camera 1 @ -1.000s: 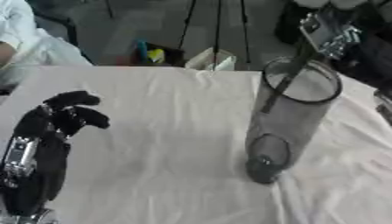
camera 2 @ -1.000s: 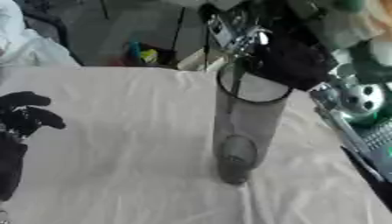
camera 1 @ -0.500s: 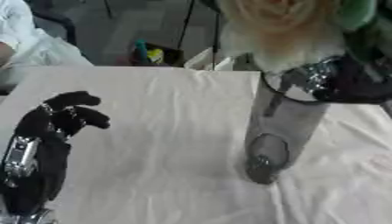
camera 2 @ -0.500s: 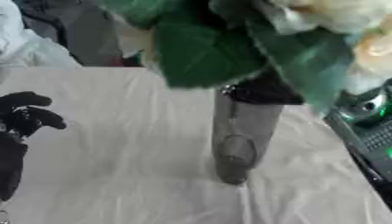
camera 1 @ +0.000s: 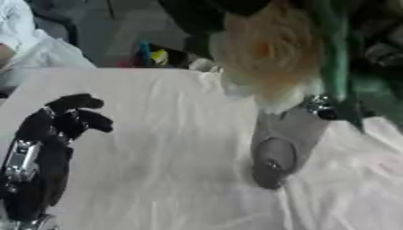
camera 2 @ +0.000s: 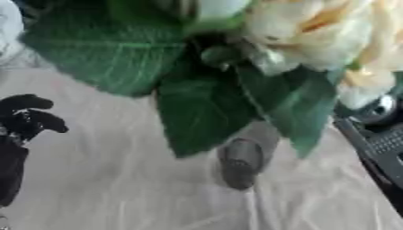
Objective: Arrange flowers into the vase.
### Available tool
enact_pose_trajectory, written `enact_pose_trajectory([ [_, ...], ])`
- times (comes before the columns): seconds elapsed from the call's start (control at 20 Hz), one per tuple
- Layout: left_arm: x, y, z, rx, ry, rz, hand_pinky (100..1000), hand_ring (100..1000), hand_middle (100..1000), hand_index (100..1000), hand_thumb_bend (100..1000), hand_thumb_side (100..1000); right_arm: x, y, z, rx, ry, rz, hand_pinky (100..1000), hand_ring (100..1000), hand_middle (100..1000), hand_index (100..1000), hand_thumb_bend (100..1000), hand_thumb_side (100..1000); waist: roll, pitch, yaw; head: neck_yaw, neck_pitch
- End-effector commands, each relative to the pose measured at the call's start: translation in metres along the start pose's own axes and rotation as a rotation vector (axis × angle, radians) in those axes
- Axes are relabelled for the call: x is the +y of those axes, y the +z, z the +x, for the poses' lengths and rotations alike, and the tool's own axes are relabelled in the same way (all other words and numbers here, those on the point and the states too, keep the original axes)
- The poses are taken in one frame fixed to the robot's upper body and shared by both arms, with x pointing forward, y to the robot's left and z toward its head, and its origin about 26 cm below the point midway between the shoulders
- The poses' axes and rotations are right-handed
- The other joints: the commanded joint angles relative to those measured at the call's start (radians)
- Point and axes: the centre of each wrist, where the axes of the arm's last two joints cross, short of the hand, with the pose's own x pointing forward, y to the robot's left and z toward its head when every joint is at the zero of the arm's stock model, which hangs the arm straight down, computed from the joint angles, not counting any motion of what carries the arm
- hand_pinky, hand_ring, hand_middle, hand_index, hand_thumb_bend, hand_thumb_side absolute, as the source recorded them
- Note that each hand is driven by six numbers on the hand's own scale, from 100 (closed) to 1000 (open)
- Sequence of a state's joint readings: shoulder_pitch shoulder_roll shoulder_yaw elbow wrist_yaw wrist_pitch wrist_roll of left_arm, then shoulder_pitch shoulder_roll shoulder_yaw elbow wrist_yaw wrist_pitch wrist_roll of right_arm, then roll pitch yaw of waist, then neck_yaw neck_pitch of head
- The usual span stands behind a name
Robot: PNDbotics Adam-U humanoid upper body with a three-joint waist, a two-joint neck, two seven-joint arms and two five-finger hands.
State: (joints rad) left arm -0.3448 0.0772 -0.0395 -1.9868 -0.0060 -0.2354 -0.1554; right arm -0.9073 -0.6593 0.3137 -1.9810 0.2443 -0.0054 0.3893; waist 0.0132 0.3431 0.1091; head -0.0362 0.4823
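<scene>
White cloth covers the table, and at its left edge your left hand rests idle, its black fingers curled in on nothing, well apart from the work.

Moving right, the tall smoky glass vase stands on the cloth toward the right side of the table. Its mouth is hidden behind the cream artificial rose, which hangs directly above it and very close to the head camera. In the right eye view the big green leaves blot out most of the vase, leaving only its lower body and base showing.

Further right, a bit of silver metal shows beside the vase's upper part; that is probably your right hand on the stem, but its fingers are hidden, so you cannot tell how it grips.

My read is that you are mid-insertion. Since the foliage blocks your sight of the rim, lower the stem slowly and keep it upright. Watch the vase base for any shift or tilt, because the vase is tall and narrow and a sideways push at the rim could tip it. Release only once the bloom sits at the rim.
</scene>
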Motion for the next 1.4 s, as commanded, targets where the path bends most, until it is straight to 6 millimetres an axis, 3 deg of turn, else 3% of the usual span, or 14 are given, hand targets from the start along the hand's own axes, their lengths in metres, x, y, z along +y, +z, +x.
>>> enact_pose_trajectory([
  [0.05,-0.0018,-0.0039,0.0043,-0.022,0.002,-0.016,588,598,667,784,113,1000,-0.0132,0.0015,0.0054,-0.019,0.062,0.031,561,539,453,564,100,939,-0.010,-0.007,-0.001,0.004,-0.008],
  [0.25,-0.0019,-0.0037,0.0043,-0.021,0.003,-0.018,588,599,668,784,112,1000,-0.0156,0.0018,0.0054,-0.028,0.063,0.079,576,566,478,606,100,1000,-0.009,-0.008,-0.001,0.006,-0.007],
  [0.95,-0.0029,-0.0042,0.0044,-0.022,0.007,-0.023,587,599,668,783,113,1000,-0.0196,-0.0001,0.0072,-0.039,0.112,0.140,653,670,574,735,100,1000,-0.011,-0.005,0.004,0.012,-0.004],
  [1.4,-0.0033,-0.0050,0.0046,-0.023,0.010,-0.027,587,600,668,783,114,1000,-0.0178,-0.0051,0.0105,-0.017,0.174,0.221,674,716,617,755,100,1000,-0.016,-0.005,0.007,0.012,-0.003],
])
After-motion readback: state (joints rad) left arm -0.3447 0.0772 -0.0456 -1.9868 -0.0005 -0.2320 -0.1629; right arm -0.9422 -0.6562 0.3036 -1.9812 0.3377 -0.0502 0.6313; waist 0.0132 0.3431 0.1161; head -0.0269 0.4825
